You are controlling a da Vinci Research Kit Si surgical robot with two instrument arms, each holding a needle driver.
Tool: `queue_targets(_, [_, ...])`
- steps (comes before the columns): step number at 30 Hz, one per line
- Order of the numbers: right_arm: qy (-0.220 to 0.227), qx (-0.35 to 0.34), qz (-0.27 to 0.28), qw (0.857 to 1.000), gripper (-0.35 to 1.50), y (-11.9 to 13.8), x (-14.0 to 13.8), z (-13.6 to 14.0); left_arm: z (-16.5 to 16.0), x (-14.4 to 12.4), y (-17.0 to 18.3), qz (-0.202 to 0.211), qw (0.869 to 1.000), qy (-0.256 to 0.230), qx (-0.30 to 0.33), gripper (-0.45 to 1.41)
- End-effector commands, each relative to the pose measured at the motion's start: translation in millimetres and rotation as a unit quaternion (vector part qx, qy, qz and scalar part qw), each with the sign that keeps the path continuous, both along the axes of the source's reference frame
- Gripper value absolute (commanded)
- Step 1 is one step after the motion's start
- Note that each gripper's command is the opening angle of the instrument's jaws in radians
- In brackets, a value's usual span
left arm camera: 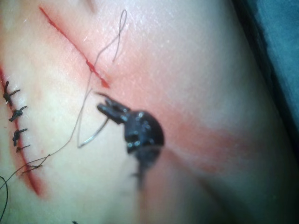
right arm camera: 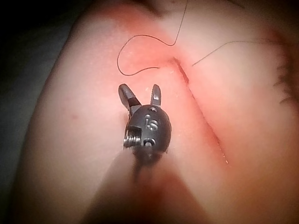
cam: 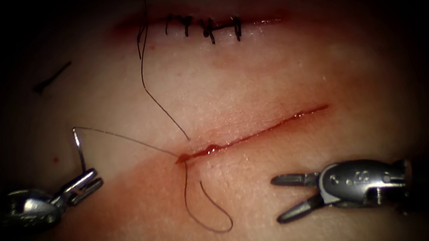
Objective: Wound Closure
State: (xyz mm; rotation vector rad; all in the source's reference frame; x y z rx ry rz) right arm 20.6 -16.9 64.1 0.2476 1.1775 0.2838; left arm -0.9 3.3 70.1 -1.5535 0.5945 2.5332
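Left tool (cam: 87,182) gripping needle (cam: 79,149) near its tip, needle clear of tissue (cam: 253,76), left of cut (cam: 252,135). Thread (cam: 123,139) running to cut's left end. Right tool (cam: 291,196) gaping, holding nothing, near side of cut.

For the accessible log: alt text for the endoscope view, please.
The left tool holds the curved needle near its tip, clear of the tissue, left of the open cut. Thread runs from the needle to the cut's left end. The right tool hovers open and empty; a stitched cut lies above.
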Motion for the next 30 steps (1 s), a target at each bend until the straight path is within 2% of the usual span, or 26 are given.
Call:
queue_targets(1, [0.0,-0.003,0.001,1.0,1.3,-0.1,1.6,1.5,0.3,-0.1,-0.5,-0.003,1.0,-0.002,0.0,-0.45])
queue_targets(4, [-0.017,-0.025,0.0,1.0,1.26,0.9,3.5,2.9,-0.5,0.4,-1.0,-0.006,1.0,-0.002,-0.001,-0.45])
queue_targets(5, [-0.03,-0.048,-0.008,0.998,1.26,1.3,4.9,3.8,-0.9,0.6,-1.4,-0.007,1.0,-0.001,0.0,-0.45])
queue_targets(10, [-0.048,-0.109,-0.039,0.992,1.21,1.5,8.1,6.4,-2.1,1.9,-2.0,-0.009,1.0,-0.002,0.0,-0.45])
queue_targets(15, [-0.066,-0.139,-0.072,0.985,1.2,0.7,9.2,9.2,-2.9,4.5,-1.3,-0.019,1.0,-0.004,-0.002,-0.45])
queue_targets(20, [-0.068,-0.142,-0.079,0.984,1.18,0.1,9.2,10.5,-3.9,6.2,0.1,-0.031,1.0,-0.005,-0.005,-0.45])
queue_targets(24, [-0.068,-0.143,-0.079,0.984,1.14,-0.2,9.9,10.9,-4.4,6.0,0.6,-0.041,0.999,-0.001,-0.007,-0.45])
queue_targets(27, [-0.06,-0.142,-0.078,0.985,1.11,-0.6,12.1,11.3,-4.4,4.8,0.2,-0.039,0.999,-0.005,-0.009,-0.45])
queue_targets(29, [-0.06,-0.146,-0.077,0.984,0.99,-0.5,13.3,12.0,-4.3,4.6,0.2,-0.04,0.999,-0.004,-0.01,-0.45])
queue_targets(30, [-0.058,-0.144,-0.08,0.985,0.78,-0.4,13.4,12.1,-4.3,4.7,0.3,-0.04,0.999,-0.004,-0.01,-0.45])
